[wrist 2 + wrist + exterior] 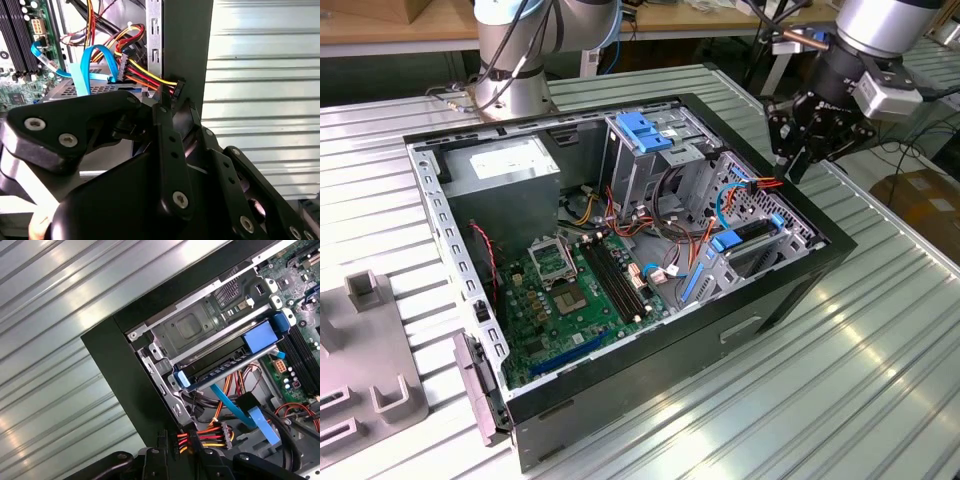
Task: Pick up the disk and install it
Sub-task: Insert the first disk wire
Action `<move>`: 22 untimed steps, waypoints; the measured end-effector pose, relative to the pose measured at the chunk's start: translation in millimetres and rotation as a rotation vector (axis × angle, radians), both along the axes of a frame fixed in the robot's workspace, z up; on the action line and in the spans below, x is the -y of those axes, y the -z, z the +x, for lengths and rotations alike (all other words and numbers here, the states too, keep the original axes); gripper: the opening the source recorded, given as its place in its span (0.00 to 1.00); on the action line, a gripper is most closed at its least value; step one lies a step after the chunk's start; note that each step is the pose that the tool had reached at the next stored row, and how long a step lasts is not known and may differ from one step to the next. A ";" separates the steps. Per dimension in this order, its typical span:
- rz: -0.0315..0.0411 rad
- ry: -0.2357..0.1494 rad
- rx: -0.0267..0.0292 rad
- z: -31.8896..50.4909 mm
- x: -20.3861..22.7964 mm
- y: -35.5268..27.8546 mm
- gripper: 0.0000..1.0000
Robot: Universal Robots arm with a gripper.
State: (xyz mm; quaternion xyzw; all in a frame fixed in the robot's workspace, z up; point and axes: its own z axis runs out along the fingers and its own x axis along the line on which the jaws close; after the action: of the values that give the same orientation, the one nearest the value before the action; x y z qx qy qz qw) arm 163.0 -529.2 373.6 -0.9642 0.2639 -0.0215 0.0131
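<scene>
Firstly, the arm (880,25) enters at the upper right of the exterior view and slants down toward the open computer case (650,370). Its gripper (788,168) hangs over the case's rim on the exterior view's right. In the second wrist view the fingers (167,145) are drawn together on a small black plug (178,89) — pinching it — with red, yellow and orange wires (142,75) running from it into the case. The disk (220,367) sits in a slot of the metal drive cage (195,330) inside the case, near the gripper, with a blue rail (260,335) along its edge. A blue ribbon cable (260,425) lies close by. The case stands on a ribbed metal table (860,380) — the motherboard (570,290) is exposed at lower centre-left of the exterior view.
</scene>
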 end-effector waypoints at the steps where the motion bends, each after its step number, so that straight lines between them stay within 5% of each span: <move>1: -0.0004 -0.002 0.0023 0.0 -0.2 0.2 0.30; 15: -0.0045 -0.009 0.0120 0.0 -5.2 4.9 0.37; 21: -0.0079 -0.011 0.0246 0.0 -6.3 8.5 0.37; 22: -0.0100 -0.011 0.0263 0.0 -6.3 9.5 0.29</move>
State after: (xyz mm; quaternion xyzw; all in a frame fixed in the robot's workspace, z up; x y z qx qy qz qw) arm 163.0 -522.8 364.1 -0.9653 0.2584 -0.0355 0.0118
